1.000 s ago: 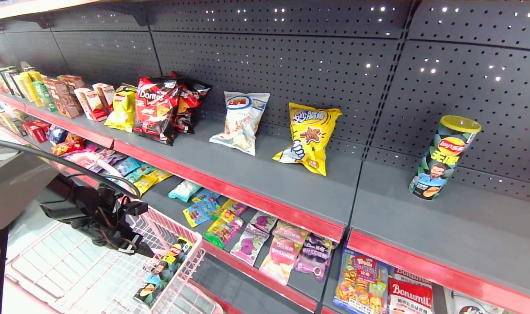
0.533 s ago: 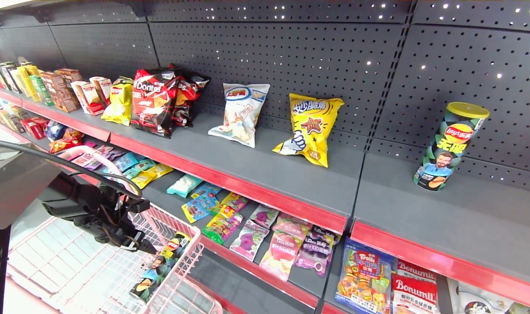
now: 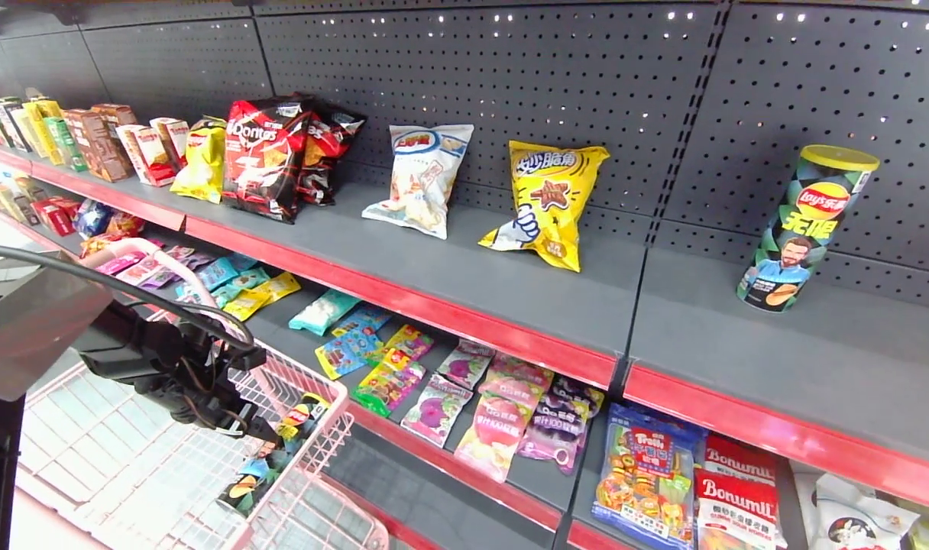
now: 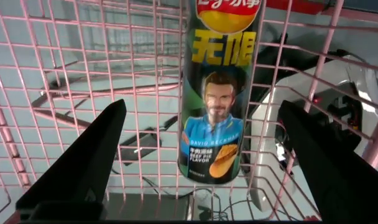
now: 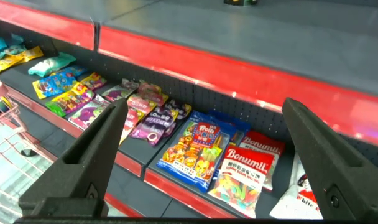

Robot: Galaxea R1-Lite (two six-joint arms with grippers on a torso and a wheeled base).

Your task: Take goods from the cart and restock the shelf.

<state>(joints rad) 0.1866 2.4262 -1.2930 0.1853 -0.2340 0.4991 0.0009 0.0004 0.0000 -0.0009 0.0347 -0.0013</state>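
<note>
A tall chips can (image 4: 219, 93) with a dark green printed label lies in the pink wire cart (image 3: 341, 391), against its far corner (image 3: 258, 477). My left gripper (image 3: 270, 434) hangs just above the can's upper end; it is open, and in the left wrist view the can lies between its two black fingers (image 4: 83, 168). A matching chips can (image 3: 807, 229) with a yellow lid stands upright on the grey shelf (image 3: 472, 290) at the far right. My right gripper (image 5: 201, 162) is open and holds nothing, facing the lower shelf's candy bags (image 5: 201, 146).
On the grey shelf, a yellow snack bag (image 3: 547, 202), a white bag (image 3: 422, 179), red-black chip bags (image 3: 270, 153) and boxes (image 3: 90, 137) stand to the left. There is bare shelf on both sides of the upright can. A red rail (image 3: 403, 305) edges the shelf.
The head camera has tilted, so the whole picture has slid upward. Against the cart, my left gripper has moved only slightly over the lying can.
</note>
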